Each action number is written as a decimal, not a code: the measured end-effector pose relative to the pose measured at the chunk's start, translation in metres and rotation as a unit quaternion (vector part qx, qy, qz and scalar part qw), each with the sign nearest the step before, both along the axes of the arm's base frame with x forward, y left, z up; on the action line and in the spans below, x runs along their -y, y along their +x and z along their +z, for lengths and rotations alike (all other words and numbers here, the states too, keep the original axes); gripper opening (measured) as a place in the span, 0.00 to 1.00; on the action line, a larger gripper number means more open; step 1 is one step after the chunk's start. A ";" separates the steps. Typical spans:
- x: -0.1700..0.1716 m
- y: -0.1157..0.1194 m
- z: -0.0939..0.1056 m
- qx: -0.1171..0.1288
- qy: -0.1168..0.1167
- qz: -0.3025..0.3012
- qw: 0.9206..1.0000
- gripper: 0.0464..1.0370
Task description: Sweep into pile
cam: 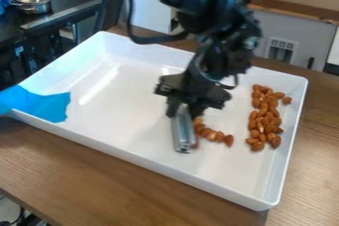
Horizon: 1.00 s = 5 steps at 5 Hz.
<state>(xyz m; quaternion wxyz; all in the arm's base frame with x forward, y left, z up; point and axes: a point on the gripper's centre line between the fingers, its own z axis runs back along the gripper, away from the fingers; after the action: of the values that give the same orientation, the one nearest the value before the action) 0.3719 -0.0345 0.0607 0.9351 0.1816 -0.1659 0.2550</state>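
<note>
The black gripper [182, 110] hangs down over the middle of a white tray [132, 153], shut on a grey bar-like sweeping tool [182, 132] whose lower end is low over the tray floor. Several almonds [213, 135] lie in a short row just to the right of the tool, partly hidden behind it. A larger, elongated pile of almonds [265, 118] lies near the tray's right wall, apart from that row.
Blue cloth or tape [41, 105] covers the tray's left corner. The tray's raised walls stand on a wooden table [99, 170]. At the far upper left, a metal pot [31, 0] rests on a dark counter.
</note>
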 end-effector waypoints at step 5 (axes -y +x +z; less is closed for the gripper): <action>0.000 0.026 0.025 0.015 -0.057 0.060 0.996 0.33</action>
<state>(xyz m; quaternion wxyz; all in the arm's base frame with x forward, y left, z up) 0.3975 -0.0345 0.0859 0.9246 0.1335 -0.1536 0.3220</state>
